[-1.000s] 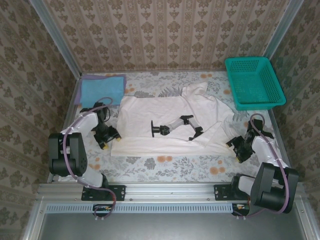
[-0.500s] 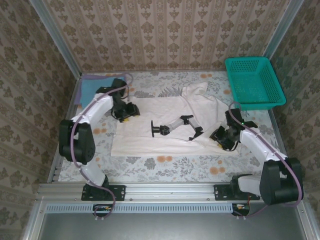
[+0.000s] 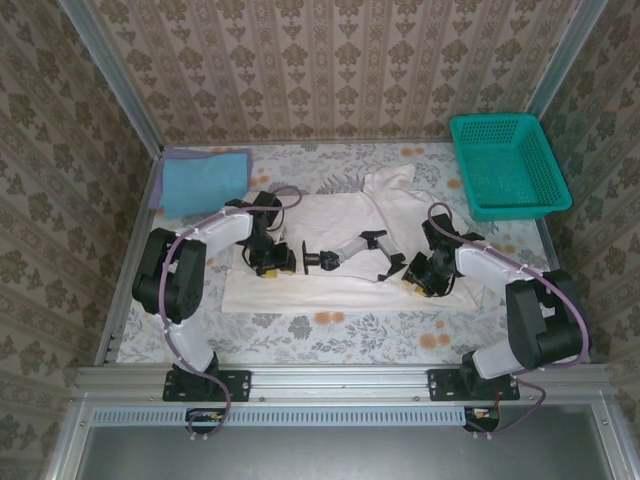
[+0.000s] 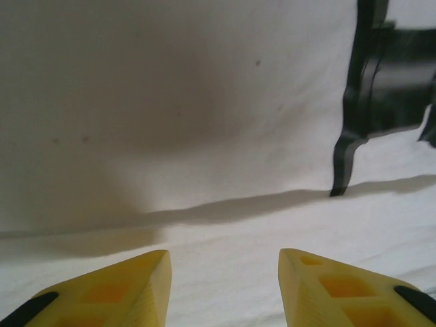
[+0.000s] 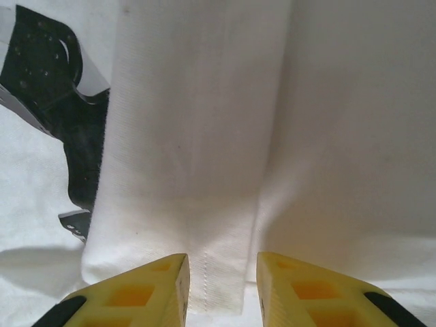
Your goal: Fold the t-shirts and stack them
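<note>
The off-white t-shirt (image 3: 310, 215) lies spread across the middle of the table, its black print (image 3: 345, 250) facing up. The light blue t-shirt (image 3: 205, 180) rests folded at the back left corner. My left gripper (image 3: 274, 266) is low over the off-white shirt just left of the print, and its yellow fingers (image 4: 146, 283) stand apart over flat cloth (image 4: 225, 225). My right gripper (image 3: 416, 282) is down at the shirt's right side. It is open, with its fingers (image 5: 289, 286) on either side of a folded hem (image 5: 214, 272) beside the print (image 5: 48, 75).
A teal mesh basket (image 3: 508, 165) stands at the back right corner. Patterned walls close in the back and both sides. The floral table cover (image 3: 330, 330) shows bare along the front, between the shirt and the arm bases.
Both arms have swung in from the shirt's outer corners to its middle: the left by way of the back left corner, to beside the print, the right leftward onto the folded right side.
</note>
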Robot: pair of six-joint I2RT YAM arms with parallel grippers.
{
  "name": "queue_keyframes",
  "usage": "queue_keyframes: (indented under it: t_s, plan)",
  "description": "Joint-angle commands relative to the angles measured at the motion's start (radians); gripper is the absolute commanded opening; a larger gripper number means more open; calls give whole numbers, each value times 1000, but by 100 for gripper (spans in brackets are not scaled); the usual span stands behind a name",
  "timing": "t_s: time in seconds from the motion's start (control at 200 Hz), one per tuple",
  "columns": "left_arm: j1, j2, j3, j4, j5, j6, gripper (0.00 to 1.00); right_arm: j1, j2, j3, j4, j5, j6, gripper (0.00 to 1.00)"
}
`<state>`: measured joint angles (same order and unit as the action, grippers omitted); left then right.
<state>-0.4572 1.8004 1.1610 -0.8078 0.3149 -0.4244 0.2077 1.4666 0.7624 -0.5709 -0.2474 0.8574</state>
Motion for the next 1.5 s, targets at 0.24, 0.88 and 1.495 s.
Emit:
queue_keyframes:
  t_s: [0.24,0.88,1.495]
  plan:
    - [-26,34,-27,6,-52,45,46,5,67,31,3,-3,-6,32]
    - [-33,67,-38,-22,-135,61,49,5,57,48,-37,-25,-10,34]
    - [-68,89,-38,-34,-178,69,50,5,56,58,-66,-29,-37,13]
